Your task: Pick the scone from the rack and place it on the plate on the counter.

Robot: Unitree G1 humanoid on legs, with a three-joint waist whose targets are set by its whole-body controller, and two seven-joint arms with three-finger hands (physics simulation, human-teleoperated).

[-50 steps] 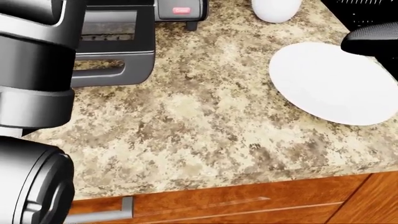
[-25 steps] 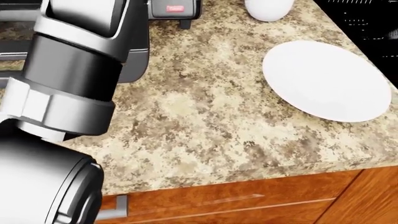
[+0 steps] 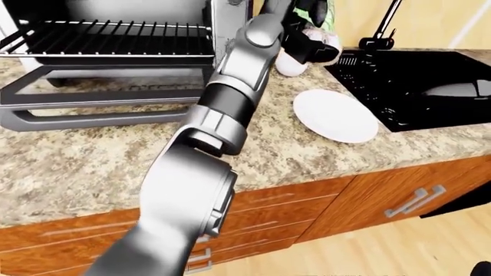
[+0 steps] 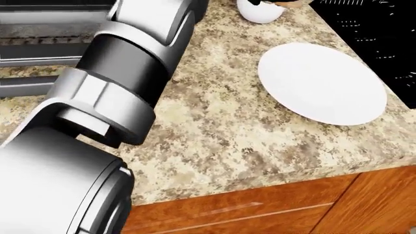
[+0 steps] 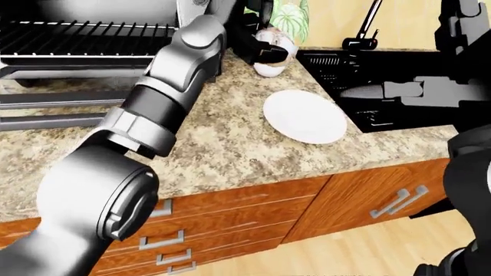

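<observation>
Granite-patterned counter [image 3: 92,167] carries the white plate [image 3: 335,115] near its sink-side edge, bare. Left hand [image 3: 303,35] reaches past the toaster oven [image 3: 115,52] with the scone in its grip. Right hand [image 5: 460,26] hangs above the black sink [image 3: 430,86].

Lighting was pretty flat and bright all over, typical sim render, no obvious single source. The speckled granite counter [image 4: 221,122] was evenly lit, and the round white plate [image 4: 322,83] came out nearly blown out with just a faint shadow under its rim. The glossy black sink [image 3: 430,86] caught pale reflections. The silver-grey left arm [image 4: 110,92] had soft highlights and looked huge up close. Everything was sharp, no blur.
</observation>
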